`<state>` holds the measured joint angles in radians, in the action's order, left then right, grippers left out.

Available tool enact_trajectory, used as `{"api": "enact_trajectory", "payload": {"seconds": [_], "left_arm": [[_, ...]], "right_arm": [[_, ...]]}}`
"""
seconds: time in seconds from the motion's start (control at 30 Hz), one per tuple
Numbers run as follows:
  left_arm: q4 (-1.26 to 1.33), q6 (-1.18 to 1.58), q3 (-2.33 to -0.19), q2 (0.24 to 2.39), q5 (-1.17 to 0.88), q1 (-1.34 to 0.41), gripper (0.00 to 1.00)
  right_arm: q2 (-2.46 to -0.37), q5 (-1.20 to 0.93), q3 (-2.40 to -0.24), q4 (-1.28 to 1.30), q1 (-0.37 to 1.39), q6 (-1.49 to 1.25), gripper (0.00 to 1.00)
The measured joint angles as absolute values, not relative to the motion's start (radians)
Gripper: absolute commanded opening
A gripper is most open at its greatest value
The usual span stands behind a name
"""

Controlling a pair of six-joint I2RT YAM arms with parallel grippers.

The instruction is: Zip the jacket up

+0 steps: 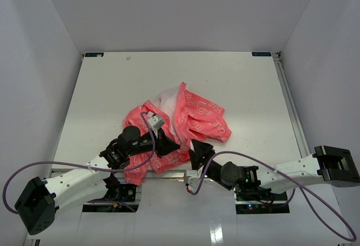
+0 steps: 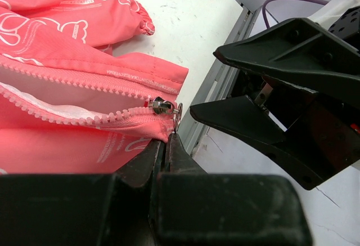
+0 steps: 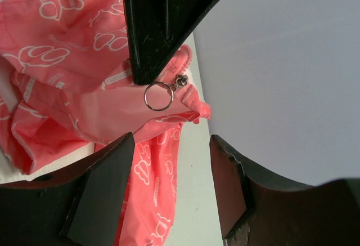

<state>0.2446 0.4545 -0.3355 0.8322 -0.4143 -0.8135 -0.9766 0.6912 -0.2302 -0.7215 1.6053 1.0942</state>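
Holding the hem of the thin coral-pink, white-printed jacket (image 1: 185,122) above the near edge of the white table (image 1: 112,83) with the closed left gripper (image 2: 169,138); hovering the parted right gripper (image 3: 171,139) just beside the silver zipper ring (image 3: 158,95); unjoined teeth (image 2: 73,77) seemingly running away from both.

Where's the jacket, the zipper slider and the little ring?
jacket (image 1: 199,116), top view, on its pink printed cloth.
zipper slider (image 2: 163,106), left wrist view, on its metal body.
pull ring (image 3: 158,110), right wrist view, on the ring's lower wire.
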Motion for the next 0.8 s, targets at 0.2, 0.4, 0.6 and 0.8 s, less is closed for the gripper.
{"api": "enact_trajectory", "payload": {"seconds": [0.2, 0.4, 0.6, 0.8], "left_arm": [[0.248, 0.458, -0.336, 0.832, -0.421, -0.813, 0.00], [0.248, 0.462, -0.336, 0.832, -0.426, -0.813, 0.00], [0.244, 0.463, -0.336, 0.831, -0.428, -0.813, 0.00], [0.243, 0.465, -0.336, 0.826, -0.428, -0.813, 0.00]], "right_arm": [[-1.021, 0.708, -0.230, -0.803, 1.621, 1.139, 0.62], [-1.040, 0.708, -0.232, -0.817, 1.642, 1.143, 0.61], [-1.072, 0.707, -0.232, -0.832, 1.644, 1.144, 0.61], [-1.133, 0.709, -0.243, -0.849, 1.645, 1.156, 0.60]]}}
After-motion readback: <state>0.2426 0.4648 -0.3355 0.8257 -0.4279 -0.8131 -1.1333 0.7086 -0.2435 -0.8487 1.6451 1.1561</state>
